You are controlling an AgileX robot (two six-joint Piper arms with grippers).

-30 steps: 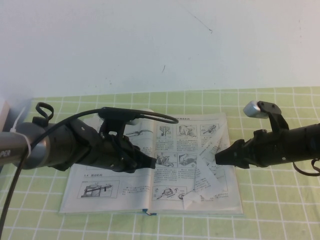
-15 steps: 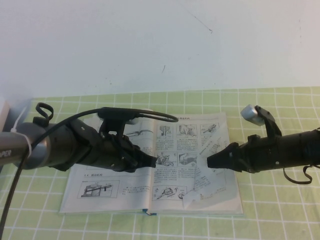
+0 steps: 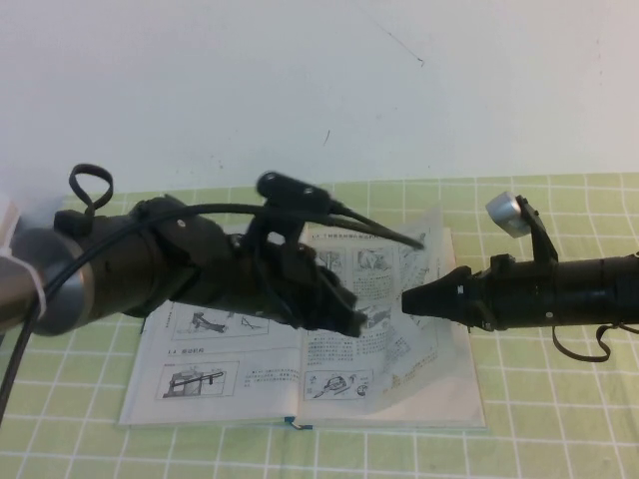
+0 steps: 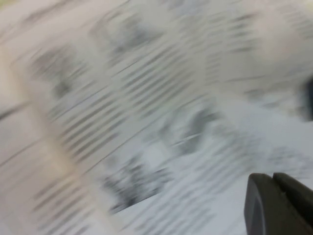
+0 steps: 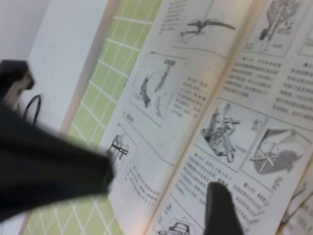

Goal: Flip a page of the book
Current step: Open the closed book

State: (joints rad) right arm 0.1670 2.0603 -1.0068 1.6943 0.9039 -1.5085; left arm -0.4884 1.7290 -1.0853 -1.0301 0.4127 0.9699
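Two grippers meet over the book (image 3: 250,384), open on a green-checked surface (image 3: 559,429) before a white wall (image 3: 300,80): right gripper (image 3: 411,299), jaws apart, beside the lifted page (image 3: 424,329); left gripper (image 3: 351,321), jaw state unclear.

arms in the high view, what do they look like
Both are black tubes tapering to dark grippers. The left gripper sits over the book's middle, with a grey rear sleeve, white tie and looping black cable. The right gripper, by the lifted page, carries a silver-capped camera.
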